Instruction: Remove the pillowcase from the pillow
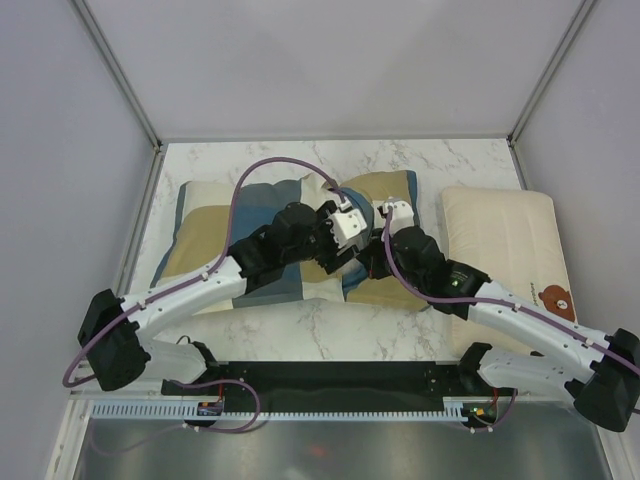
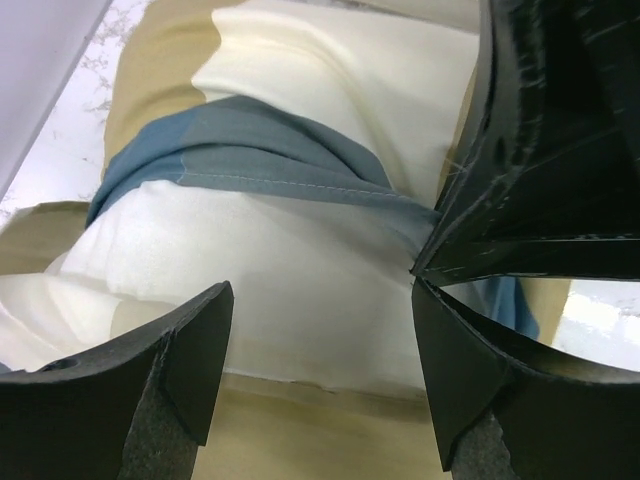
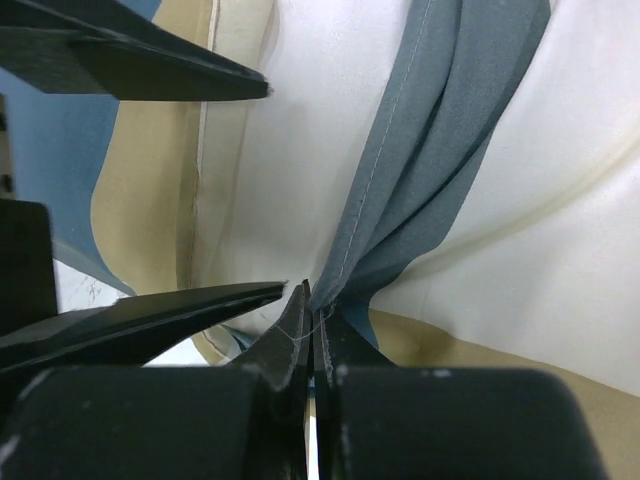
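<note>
Pinching the blue-tan-cream fabric pillowcase (image 3: 430,150) on the marble table (image 1: 460,165), my right gripper (image 3: 312,318) is clamped; my left gripper (image 2: 320,345) gapes above the same pillowcase. Peeling stage, I judge: next, pin pillow, draw hem off.

White marble-look table (image 1: 300,335) with grey veins lies under the fingers (image 2: 150,400) and runs out on every side of them. Plain pale grey walls (image 1: 330,60) close it in beyond the fingers and to either side, with metal corner posts (image 1: 118,72). Nearer than the fingers, a black rail (image 1: 330,378) and a dull metal sheet (image 1: 330,450); light even, soft.
</note>
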`<action>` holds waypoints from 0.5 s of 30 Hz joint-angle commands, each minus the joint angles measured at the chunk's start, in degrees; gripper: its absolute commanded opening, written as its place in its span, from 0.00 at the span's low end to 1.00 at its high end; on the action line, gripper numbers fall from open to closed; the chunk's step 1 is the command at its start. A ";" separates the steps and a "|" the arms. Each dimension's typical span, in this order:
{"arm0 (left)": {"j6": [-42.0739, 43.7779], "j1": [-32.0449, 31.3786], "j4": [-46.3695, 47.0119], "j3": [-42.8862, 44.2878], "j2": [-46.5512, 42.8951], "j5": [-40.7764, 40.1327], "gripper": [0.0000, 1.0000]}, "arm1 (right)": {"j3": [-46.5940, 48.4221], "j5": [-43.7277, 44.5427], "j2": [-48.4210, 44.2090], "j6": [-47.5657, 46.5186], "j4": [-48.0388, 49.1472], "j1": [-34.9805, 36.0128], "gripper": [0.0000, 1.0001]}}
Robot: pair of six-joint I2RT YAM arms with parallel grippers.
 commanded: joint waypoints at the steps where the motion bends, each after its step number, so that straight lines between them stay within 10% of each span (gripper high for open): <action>1: 5.76 0.35 2.17 0.49 3.13 -0.52 0.79 | 0.32 -1.12 -1.65 0.78 2.16 0.16 0.00; 15: 6.20 -1.75 -1.43 3.13 13.76 1.60 0.81 | 0.41 -0.85 -1.65 0.78 2.16 0.16 0.00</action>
